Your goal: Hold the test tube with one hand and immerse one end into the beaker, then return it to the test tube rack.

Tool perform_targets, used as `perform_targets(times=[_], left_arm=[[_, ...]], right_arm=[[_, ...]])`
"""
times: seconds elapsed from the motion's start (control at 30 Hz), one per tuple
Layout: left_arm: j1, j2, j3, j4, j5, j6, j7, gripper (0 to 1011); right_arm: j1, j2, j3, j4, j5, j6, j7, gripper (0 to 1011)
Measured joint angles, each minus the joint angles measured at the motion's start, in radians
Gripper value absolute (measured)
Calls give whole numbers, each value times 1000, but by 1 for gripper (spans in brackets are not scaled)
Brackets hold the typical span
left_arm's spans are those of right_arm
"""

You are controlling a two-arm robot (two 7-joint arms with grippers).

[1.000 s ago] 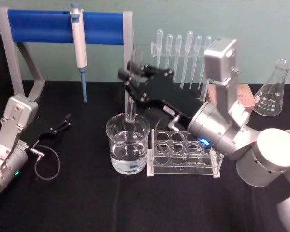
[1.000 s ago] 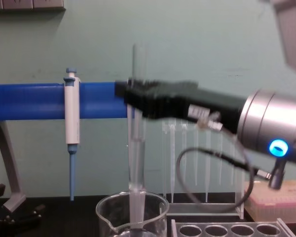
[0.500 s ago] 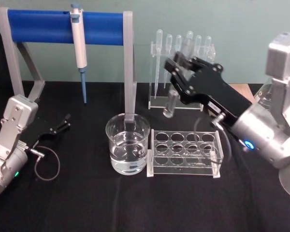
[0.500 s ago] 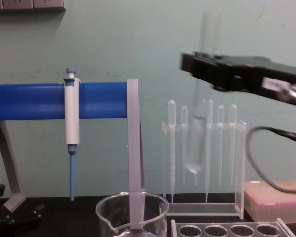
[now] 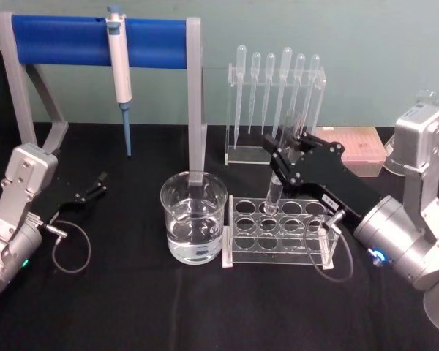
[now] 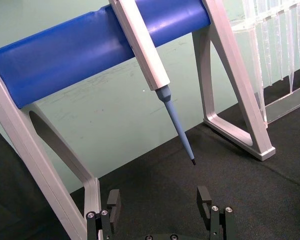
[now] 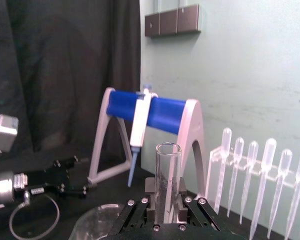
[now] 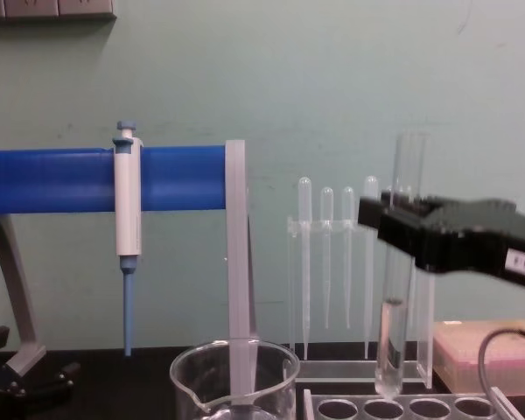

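My right gripper (image 5: 282,165) is shut on the test tube (image 5: 274,193), a clear glass cylinder held upright. The tube's rounded bottom (image 8: 387,383) hangs just over a back-row hole of the clear rack (image 5: 279,232). In the right wrist view the test tube (image 7: 167,175) stands between the black fingers (image 7: 151,196). The beaker (image 5: 194,218), wide and part full of clear liquid, stands left of the rack, apart from the tube; its rim (image 8: 236,360) shows low in the chest view. My left gripper (image 5: 94,187) rests open on the table at the far left, its fingers (image 6: 113,199) spread.
A white-and-blue pipette (image 5: 119,64) hangs on the blue-barred stand (image 5: 66,40) at the back left. Several plastic pipettes (image 5: 276,88) hang in a clear holder behind the rack. A pink tip box (image 5: 357,151) sits at the back right. A cable loop (image 5: 69,247) lies near the left arm.
My right gripper lifted the test tube out of the beaker, carried it to the right, then lowered it over the rack. The left arm stayed still.
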Motion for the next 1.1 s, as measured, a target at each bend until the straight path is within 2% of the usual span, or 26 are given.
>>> perform_targets(times=[0.13,0.53,0.9,1.1], left_arm=[[0,0,0,0,0,0,0,1000],[0,0,0,0,0,0,0,1000],[0,0,0,0,0,0,0,1000],[0,0,0,0,0,0,0,1000]], right_arm=[[-1,-9,-6,30,-28,-5,-5,227],[6,-31,-20,81,-64,-4,2,227],[30,-40,-56,129,-131,19,10,227],[40,-44,-64,152,-154,21,18,227]])
